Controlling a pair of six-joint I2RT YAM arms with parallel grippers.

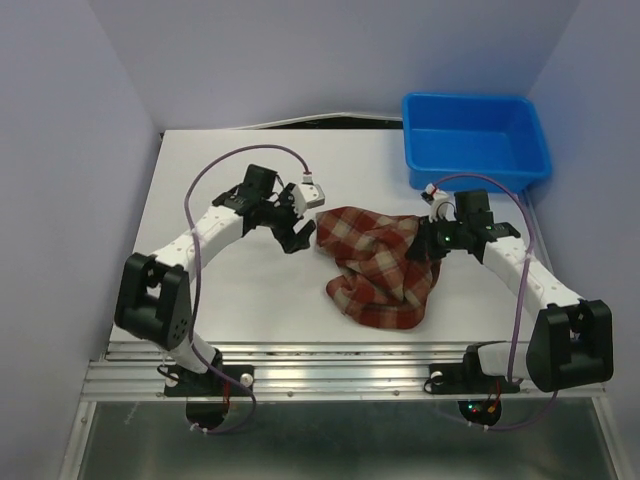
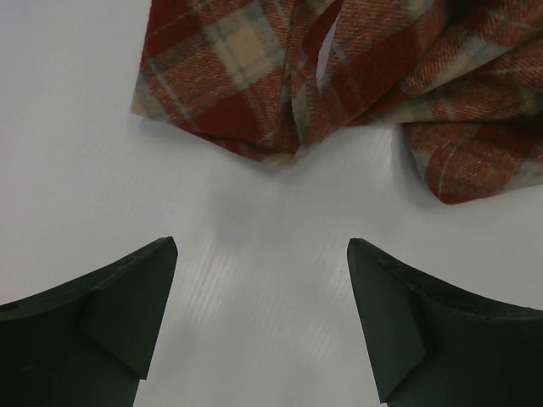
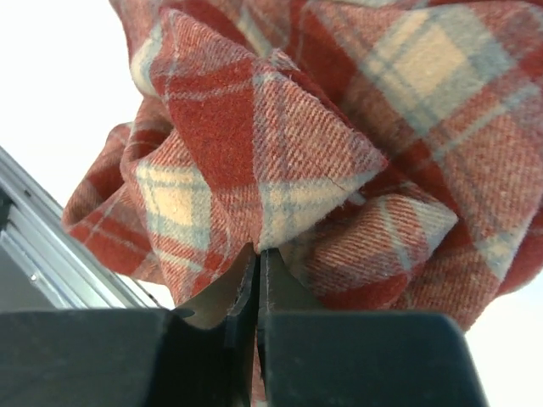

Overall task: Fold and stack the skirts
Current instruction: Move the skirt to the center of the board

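Near one bin, one skirt lies crumpled; right gripper pinches its fold, left gripper gapes wide, empty.

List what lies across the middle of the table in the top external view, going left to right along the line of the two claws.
Left claw, open → plaid skirt, crumpled → right claw, shut on the skirt's right edge.

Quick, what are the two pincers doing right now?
Left pincer: open, holding nothing.
Right pincer: closed on the skirt.
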